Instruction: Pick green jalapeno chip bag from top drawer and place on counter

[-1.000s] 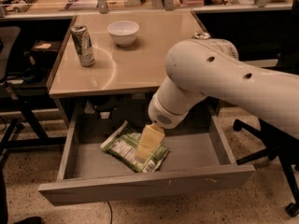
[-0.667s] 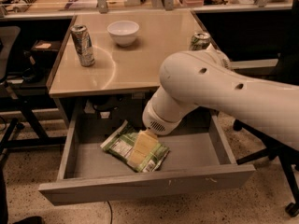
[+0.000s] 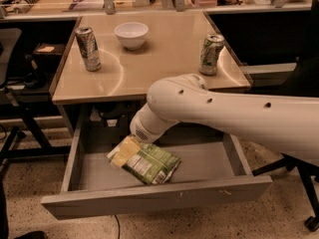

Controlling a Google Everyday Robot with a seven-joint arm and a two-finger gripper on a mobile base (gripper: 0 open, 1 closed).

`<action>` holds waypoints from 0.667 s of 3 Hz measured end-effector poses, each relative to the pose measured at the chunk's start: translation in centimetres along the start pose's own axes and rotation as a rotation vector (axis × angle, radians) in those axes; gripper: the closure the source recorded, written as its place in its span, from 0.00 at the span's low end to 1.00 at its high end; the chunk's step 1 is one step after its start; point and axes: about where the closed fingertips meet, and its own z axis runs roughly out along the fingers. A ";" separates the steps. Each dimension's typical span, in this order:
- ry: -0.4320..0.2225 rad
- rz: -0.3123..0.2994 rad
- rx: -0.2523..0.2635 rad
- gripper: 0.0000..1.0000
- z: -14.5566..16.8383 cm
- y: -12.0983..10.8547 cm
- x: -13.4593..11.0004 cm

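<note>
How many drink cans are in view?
2: left can by the table's left edge, right can by its right edge. The arm may hide more. The hand is in the drawer.

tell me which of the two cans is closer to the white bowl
The can near the counter's left edge; the other can stands far right of the bowl. The tool is down in the drawer, at the chip bag.

Beige counter [image 3: 164,71], left can [image 3: 88,49], white bowl [image 3: 131,35], right can [image 3: 211,54] near edge, jaws in top drawer [image 3: 149,202] below.
</note>
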 end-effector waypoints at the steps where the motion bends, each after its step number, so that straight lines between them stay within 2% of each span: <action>1: -0.005 0.004 -0.004 0.00 -0.4 0.3 0.0; 2: 0.003 0.000 -0.034 0.00 1.9 1.3 1.4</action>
